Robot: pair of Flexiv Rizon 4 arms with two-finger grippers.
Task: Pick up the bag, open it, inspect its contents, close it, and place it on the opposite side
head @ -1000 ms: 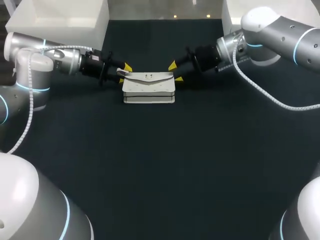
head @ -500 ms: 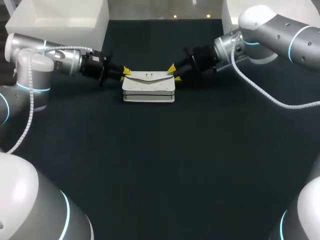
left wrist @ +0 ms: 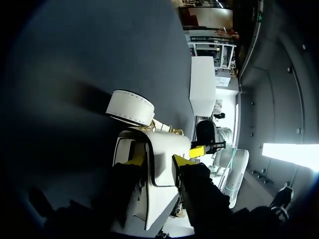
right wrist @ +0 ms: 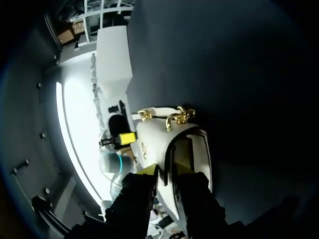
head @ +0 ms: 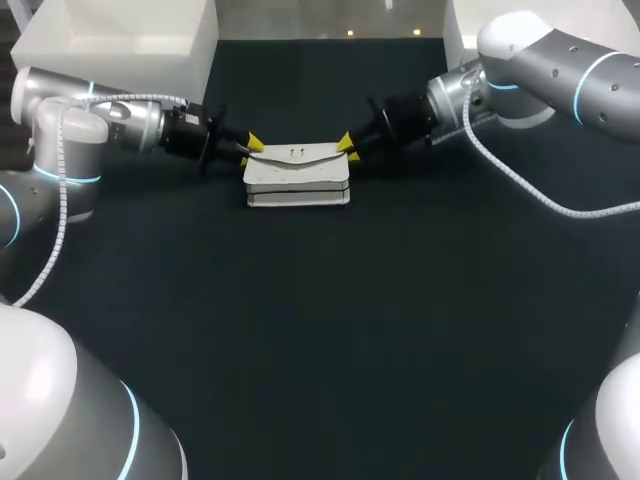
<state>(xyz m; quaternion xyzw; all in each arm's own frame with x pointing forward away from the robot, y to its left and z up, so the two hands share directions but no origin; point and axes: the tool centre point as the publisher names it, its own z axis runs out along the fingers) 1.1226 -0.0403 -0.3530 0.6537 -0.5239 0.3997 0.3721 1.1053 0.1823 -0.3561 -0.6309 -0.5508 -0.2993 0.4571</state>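
Barely begun, judging by how things lie. Found toward 12 o'clock from the middle of the dark table (head: 320,330): a white bag (head: 297,172), seemingly down on the cloth, not yet lifted. Flap folded down over the front and, as far as can be told, fastened at the gold clasp (right wrist: 175,117).

Gripped at the 9 o'clock end by the left gripper (head: 248,151), with its yellow tips pinched onto the side panel from both faces. Gripped likewise at the 3 o'clock end by the right gripper (head: 347,149), with its tips drawn close on the edge of that end. Borne out in both wrist views, with white leather sandwiched between each pair of fingers and no gap to be made out on either side.

Done so far, then: the approach and a two-sided hold. Left to do: nearly everything, namely raising the bag, undoing the clasp and lifting the flap, looking inside, shutting it again, and setting it down on the opposite side. Hard to say which side counts as opposite, given a bag sitting close to the table's 12-to-6 line.

As for writing: nothing legible anywhere. No label, tag or print to be read on the bag. Only tiny dark specks across the front and small metal fittings near the clasp, too small to make out.
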